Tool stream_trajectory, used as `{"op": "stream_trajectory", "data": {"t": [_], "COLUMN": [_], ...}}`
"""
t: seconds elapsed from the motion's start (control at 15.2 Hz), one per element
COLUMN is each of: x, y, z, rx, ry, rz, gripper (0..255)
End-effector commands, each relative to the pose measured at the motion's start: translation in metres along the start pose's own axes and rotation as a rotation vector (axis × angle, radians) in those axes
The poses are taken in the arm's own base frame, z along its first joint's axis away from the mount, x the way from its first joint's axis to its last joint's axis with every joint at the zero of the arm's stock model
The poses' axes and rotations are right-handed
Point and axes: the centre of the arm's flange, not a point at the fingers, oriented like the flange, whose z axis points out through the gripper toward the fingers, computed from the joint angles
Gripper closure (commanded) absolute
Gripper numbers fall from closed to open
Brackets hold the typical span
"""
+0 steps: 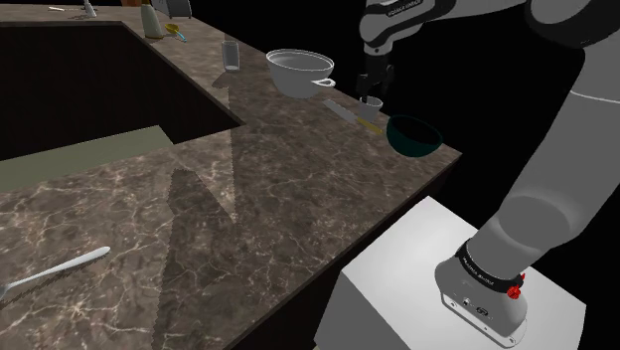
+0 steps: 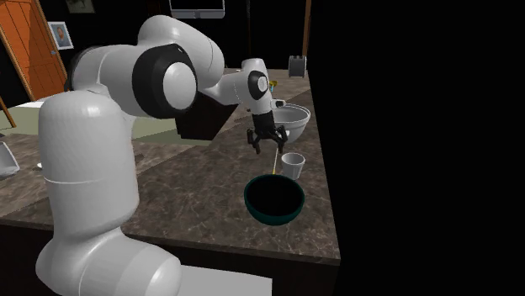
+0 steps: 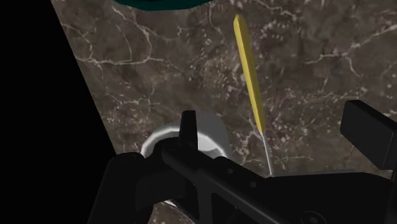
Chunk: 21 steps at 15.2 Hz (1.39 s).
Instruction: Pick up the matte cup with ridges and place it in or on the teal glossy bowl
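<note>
Pincer (image 3: 277, 127): released, fingers apart, empty, hovering low over the marble counter (image 3: 318, 57).
Cup: the white cup (image 3: 207, 130) stands upright just below me, under one fingertip (image 3: 188, 124) rather than between the two.
Utensil: a yellow-handled utensil (image 3: 249, 76) lies flat beside the cup, in the gap between my fingers.
Teal bowl (image 2: 274, 200): near the cup, upright, empty.
Counter edge: close to the cup, with a black area beyond.
White bowl (image 1: 298, 68): farther along the counter.
Risk: if I descend as I am, I judge the fingertip hits the rim and tips the cup or shoves it toward the edge. If I close here, I may pinch the utensil instead.
</note>
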Motion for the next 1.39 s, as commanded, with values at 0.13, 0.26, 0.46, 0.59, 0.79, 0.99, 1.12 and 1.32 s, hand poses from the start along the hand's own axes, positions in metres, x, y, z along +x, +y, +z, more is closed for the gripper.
{"op": "stream_trajectory", "data": {"t": [0.13, 0.26, 0.46, 0.59, 0.79, 0.99, 1.12, 1.32], "x": [0.050, 0.073, 0.079, 0.079, 0.079, 0.079, 0.079, 0.079], "y": [0.007, 0.011, 0.013, 0.013, 0.013, 0.013, 0.013, 0.013], "z": [0.018, 0.026, 0.038, 0.049, 0.065, 0.068, 0.068, 0.068], "rx": [-0.018, -0.026, -0.028, -0.028, -0.028, -0.028, -0.028, -0.028], "ry": [0.008, 0.013, 0.013, 0.013, 0.013, 0.013, 0.013, 0.013], "rz": [-0.003, -0.005, -0.005, -0.005, -0.005, -0.005, -0.005, -0.005], "gripper": [0, 0, 0, 0, 0, 0, 0, 0]}}
